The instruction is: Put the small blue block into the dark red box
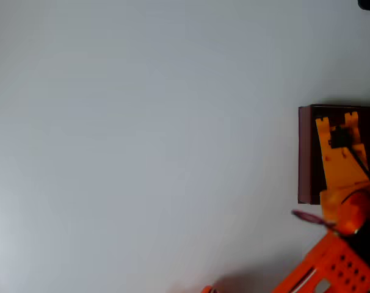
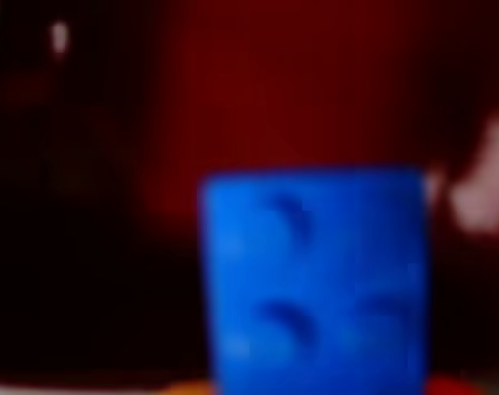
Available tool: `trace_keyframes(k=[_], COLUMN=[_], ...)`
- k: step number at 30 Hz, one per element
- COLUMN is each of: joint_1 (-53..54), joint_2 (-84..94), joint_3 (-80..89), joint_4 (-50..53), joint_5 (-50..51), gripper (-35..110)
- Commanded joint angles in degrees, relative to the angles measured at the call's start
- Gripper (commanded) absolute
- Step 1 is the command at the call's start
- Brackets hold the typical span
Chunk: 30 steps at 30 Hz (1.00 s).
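- Overhead view: a pale grey table (image 1: 142, 146) spreads bare across everything left of the dark red box (image 1: 305, 155), which sits at the right edge of the picture, cut off by the frame.
- The box's left wall shows as a thin maroon strip, with its near-black interior lying just right of that strip.
- Just below the box's lower left corner, a small maroon-tinted piece (image 1: 306, 217) juts out leftward from the arm.
- Over the box's interior, the orange gripper (image 1: 337, 122) reaches toward the box's far wall, its two orange tips side by side with a dark gap between them.
- From this view one cannot tell whether the fingers are pinching anything; the gap is too dark and small to read.
- Below the box, the orange arm (image 1: 340, 265) runs down and left to the bottom edge, a black cable trailing along it.
- Wrist view, blurred: dark red and black surfaces of the box (image 2: 299, 82) fill the background, darker at left, redder toward the middle.
- The small blue block (image 2: 314, 280) looms at lower centre against the box's inner surfaces, upright and very close to the lens.
- A sliver of orange shows along the bottom edge beneath the block; the block is held between the fingers.
- Right of the block, a pale blurred patch (image 2: 480, 185) stands against the box's red.
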<state>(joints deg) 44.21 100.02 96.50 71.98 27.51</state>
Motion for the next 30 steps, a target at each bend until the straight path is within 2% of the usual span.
trace_keyframes(k=[1,9,17,23,27,30], joint_1=[1.6,-1.0,-6.1,-12.1,-18.1,-25.0], joint_2=[-5.4,-14.2,-6.3,12.0,30.8,47.6], joint_3=[-2.2,-5.3,-1.1,10.9,22.9,32.0], joint_4=[-3.3,-4.5,-3.6,-1.0,-0.8,-0.5], joint_5=[-0.1,0.4,-2.4,-3.1,-4.7,-8.6], gripper=[0,12,15,14,12,5])
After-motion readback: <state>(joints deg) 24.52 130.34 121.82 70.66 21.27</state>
